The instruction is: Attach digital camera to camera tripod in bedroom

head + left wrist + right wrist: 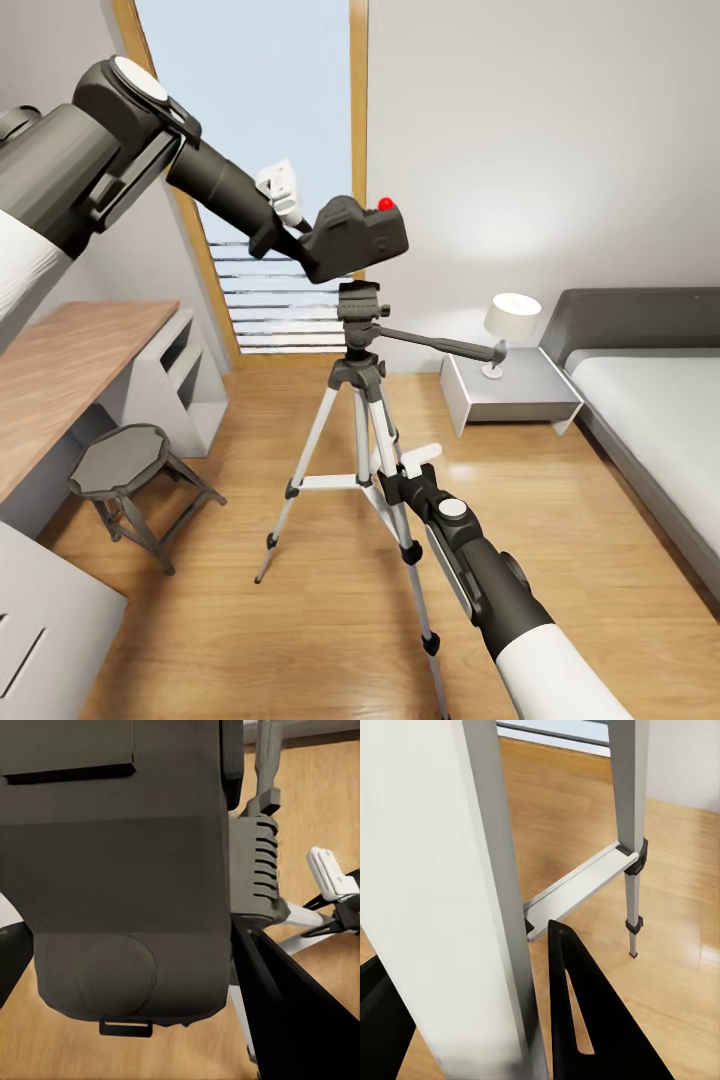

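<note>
Head view: my left gripper (300, 235) carries the camera (358, 238) at about 12 o'clock of the tripod (362, 400), just above its black head (360, 303) — a thin gap shows between the camera's underside and the mounting plate, so I judge the two not yet joined. The camera sits tilted, red button (385, 204) uppermost. In the left wrist view the camera (120, 870) lies between dark fingers (300, 1020) closed against its body, with the tripod head's ribbed block (253, 862) close beside it. My right gripper (398, 480) stands at the tripod's leg (385, 440), at about 5 o'clock from the head; in the right wrist view the silver leg (457, 892) runs between the two black fingers (585, 1020), but I cannot tell whether they press on it or merely flank it. The pan handle (440, 345) points toward 3 o'clock, at the nightstand (510, 395) and lamp (510, 320); the stool (125, 465) stands at 8 o'clock by the desk (60, 370). Done, as I judge it: camera picked up and brought over the head. Left: level it, lower it onto the plate, release.
</note>
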Motion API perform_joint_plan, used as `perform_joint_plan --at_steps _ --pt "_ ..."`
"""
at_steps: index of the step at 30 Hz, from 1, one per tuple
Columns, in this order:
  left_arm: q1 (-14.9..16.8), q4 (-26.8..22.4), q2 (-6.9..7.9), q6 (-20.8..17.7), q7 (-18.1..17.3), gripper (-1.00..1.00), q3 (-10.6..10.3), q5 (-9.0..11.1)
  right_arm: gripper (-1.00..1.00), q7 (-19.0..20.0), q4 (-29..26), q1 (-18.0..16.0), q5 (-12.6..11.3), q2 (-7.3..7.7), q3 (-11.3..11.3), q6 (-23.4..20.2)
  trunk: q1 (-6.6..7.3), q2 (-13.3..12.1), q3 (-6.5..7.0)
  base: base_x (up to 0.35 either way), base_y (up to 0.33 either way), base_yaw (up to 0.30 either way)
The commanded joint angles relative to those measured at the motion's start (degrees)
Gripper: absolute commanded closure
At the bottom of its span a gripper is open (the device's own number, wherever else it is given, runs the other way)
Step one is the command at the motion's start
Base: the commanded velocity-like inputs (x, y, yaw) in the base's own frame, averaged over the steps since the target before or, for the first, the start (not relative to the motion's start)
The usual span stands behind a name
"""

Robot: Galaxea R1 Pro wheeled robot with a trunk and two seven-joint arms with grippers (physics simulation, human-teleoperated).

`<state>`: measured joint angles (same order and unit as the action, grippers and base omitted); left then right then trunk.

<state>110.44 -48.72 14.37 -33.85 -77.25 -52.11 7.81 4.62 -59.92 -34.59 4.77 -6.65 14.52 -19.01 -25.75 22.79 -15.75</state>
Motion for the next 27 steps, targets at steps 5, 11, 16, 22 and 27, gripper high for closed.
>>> perform_joint_plan --at_steps 5,11,16,22,27 --pt "0.1 -2.3 0.38 -0.5 0.0 1.00 -0.3 0.4 1.00 0.3 -0.1 0.0 0.4 -0.03 -0.1 -0.3 -0.03 0.1 -0.11 0.000 0.000 0.000" --pt "0.1 -2.9 0.34 -0.6 0.1 1.00 -0.4 0.4 1.00 0.3 -0.1 0.0 0.5 -0.03 -0.2 -0.3 -0.03 0.1 -0.11 0.000 0.000 0.000" --pt "0.1 -2.7 0.38 -0.7 0.5 1.00 -0.4 0.4 1.00 0.3 -0.2 -0.1 0.6 0.02 -0.2 -0.3 -0.03 0.1 -0.11 0.000 0.000 0.000" --pt "0.1 -2.4 0.43 -0.5 0.8 1.00 -0.4 0.4 1.00 0.3 -0.3 -0.1 0.6 0.40 -0.1 -0.3 -0.03 0.1 -0.11 0.000 0.000 0.000" --pt "0.0 -0.7 0.42 -1.0 0.6 1.00 -0.4 0.5 1.00 0.3 -0.5 0.0 0.6 0.69 -0.2 -0.3 -0.03 0.1 -0.11 0.000 0.000 0.000"
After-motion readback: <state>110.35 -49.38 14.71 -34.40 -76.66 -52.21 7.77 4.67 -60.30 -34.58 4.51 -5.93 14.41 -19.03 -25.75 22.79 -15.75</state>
